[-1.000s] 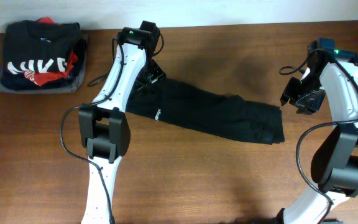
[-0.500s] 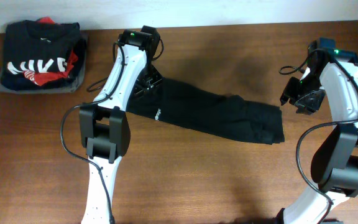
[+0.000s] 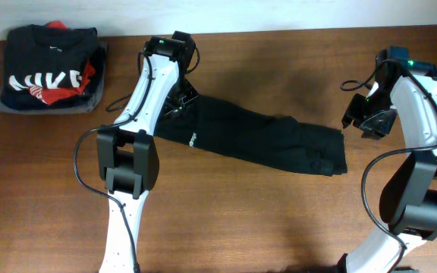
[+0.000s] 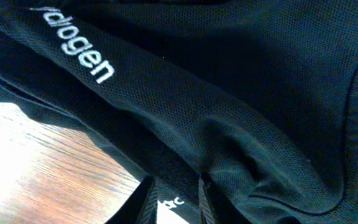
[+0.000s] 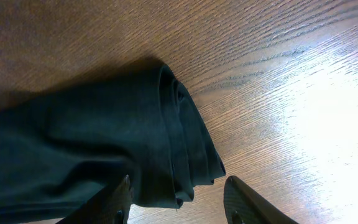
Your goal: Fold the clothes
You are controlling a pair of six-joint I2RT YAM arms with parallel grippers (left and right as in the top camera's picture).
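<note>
- The left gripper (image 4: 175,200) seems clenched on the left end of the black soft fabric garment (image 3: 264,141).
- This garment lies as a long band across the brown wooden table (image 3: 241,220). It is probably light and limp, so best pinched at the end corners.
- The right gripper (image 5: 180,202) is released, just over the layered right end.

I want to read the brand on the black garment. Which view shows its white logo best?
Left wrist: the logo sits large at upper left, letters legible on the garment. Overhead shows it only as a tiny white speck. Right wrist shows just the garment's bunched end, no logo.
</note>
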